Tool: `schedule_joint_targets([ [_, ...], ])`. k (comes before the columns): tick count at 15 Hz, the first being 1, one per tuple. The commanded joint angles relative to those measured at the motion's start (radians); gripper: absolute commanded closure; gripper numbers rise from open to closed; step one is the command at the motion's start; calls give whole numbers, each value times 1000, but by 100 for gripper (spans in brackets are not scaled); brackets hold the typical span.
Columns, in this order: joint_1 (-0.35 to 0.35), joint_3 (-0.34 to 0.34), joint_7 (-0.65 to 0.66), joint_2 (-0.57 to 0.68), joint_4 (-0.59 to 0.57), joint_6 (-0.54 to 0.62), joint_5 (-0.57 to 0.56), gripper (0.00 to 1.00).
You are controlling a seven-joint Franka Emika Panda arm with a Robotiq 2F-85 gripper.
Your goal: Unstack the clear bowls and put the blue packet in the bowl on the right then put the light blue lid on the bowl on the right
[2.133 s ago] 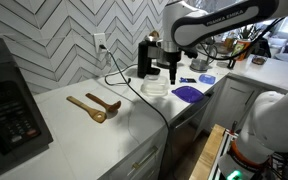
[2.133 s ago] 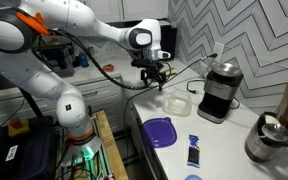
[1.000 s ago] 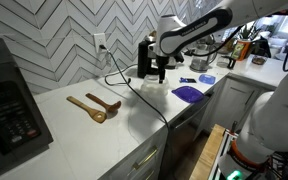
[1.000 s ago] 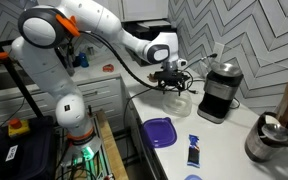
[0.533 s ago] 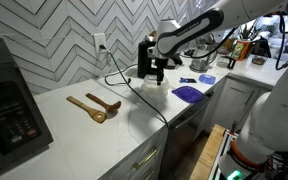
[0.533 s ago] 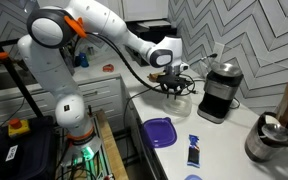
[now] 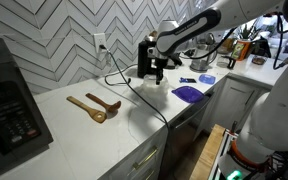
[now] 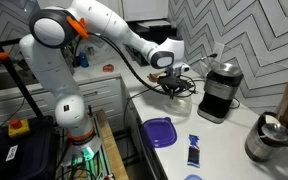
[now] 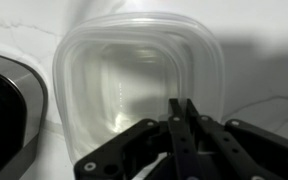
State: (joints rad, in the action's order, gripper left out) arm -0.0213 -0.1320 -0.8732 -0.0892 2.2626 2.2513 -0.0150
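The clear bowls point(image 9: 134, 70) sit stacked on the white counter and fill the wrist view; they also show in both exterior views point(image 7: 155, 86) point(image 8: 178, 102). My gripper point(image 9: 181, 108) stands straight down over them point(image 8: 172, 90), its two fingers pressed together on the near rim of the top bowl. The blue packet point(image 8: 193, 150) lies flat near the counter's edge point(image 7: 187, 79). The light blue lid point(image 7: 206, 78) lies beyond it, just visible at the picture's lower edge in an exterior view point(image 8: 192, 177).
A black coffee machine point(image 8: 218, 90) point(image 7: 146, 57) stands right beside the bowls, its base point(image 9: 9, 100) at the left in the wrist view. A dark purple flat lid point(image 8: 159, 132) lies close by. Two wooden spoons point(image 7: 94, 106), a kettle point(image 8: 269, 140) and a cable point(image 7: 134, 90) share the counter.
The arm has come down onto the stacked bowls, and the fingers have gone from wide open to shut on the top bowl's rim.
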Motion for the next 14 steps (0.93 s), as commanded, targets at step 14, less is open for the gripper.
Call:
schedule_joint_targets([
  [14, -12, 69, 319, -287, 65, -182, -168, 98],
])
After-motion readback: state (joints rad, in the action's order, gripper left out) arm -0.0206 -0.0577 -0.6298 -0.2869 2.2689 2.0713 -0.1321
